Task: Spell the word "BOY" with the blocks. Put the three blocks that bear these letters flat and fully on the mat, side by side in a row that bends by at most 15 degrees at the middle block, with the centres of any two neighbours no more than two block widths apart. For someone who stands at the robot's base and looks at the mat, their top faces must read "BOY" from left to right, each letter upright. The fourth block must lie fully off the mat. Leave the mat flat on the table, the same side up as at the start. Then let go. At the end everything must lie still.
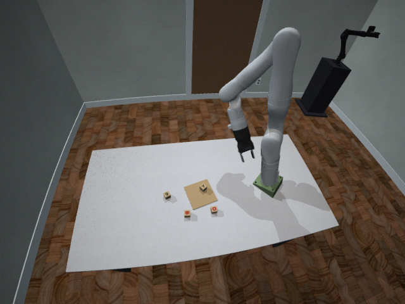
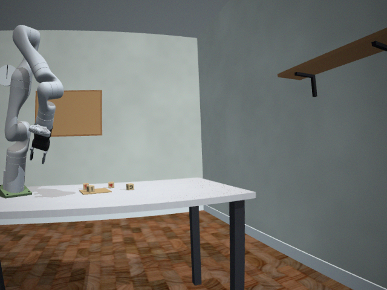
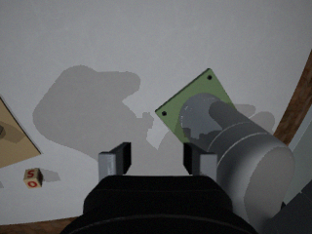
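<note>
A tan mat (image 1: 200, 194) lies flat on the white table. A wooden block with a black Y (image 1: 203, 187) sits on the mat near its far right corner. A block with a red O (image 1: 214, 209) lies off the mat by its near right corner; it also shows in the wrist view (image 3: 33, 177). A block with a red letter, too small to read (image 1: 186, 213), lies off the mat at the front. A fourth block with a black letter (image 1: 167, 194) lies off the mat to the left. My gripper (image 1: 247, 157) is open and empty, high above the table near the arm's base.
The arm's green base plate (image 1: 267, 183) stands on the table right of the mat. A black stand with a camera arm (image 1: 325, 85) is on the floor at the back right. The table's edges are far from the blocks.
</note>
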Controlling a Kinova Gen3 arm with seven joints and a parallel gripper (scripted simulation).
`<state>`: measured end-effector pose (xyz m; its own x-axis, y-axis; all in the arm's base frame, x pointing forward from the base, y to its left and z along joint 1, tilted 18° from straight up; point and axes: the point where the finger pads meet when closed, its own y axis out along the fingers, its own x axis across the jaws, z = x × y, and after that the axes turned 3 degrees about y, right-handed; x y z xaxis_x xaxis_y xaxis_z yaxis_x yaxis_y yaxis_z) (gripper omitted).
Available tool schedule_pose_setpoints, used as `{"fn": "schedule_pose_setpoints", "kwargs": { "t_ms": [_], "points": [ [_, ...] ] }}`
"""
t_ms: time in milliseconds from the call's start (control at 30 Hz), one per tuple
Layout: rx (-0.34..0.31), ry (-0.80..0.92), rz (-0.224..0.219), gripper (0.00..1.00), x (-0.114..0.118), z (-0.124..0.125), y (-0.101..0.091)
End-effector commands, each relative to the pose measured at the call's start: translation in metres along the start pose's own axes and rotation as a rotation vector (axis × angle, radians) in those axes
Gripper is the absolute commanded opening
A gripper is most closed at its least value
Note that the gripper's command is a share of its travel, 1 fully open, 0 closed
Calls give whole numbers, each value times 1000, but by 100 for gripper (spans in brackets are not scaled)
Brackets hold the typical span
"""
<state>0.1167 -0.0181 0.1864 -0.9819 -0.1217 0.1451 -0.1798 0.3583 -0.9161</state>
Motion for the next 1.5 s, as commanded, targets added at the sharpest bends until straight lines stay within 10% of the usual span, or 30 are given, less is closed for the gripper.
{"fn": "schedule_pose_setpoints", "kwargs": {
  "t_ms": [0, 1100, 1467],
  "points": [
    [0, 0, 0, 100, 0, 0, 0],
    [36, 4, -29, 100, -5, 8, -3],
    [159, 12, -98, 100, -32, 29, -13]
  ]
}}
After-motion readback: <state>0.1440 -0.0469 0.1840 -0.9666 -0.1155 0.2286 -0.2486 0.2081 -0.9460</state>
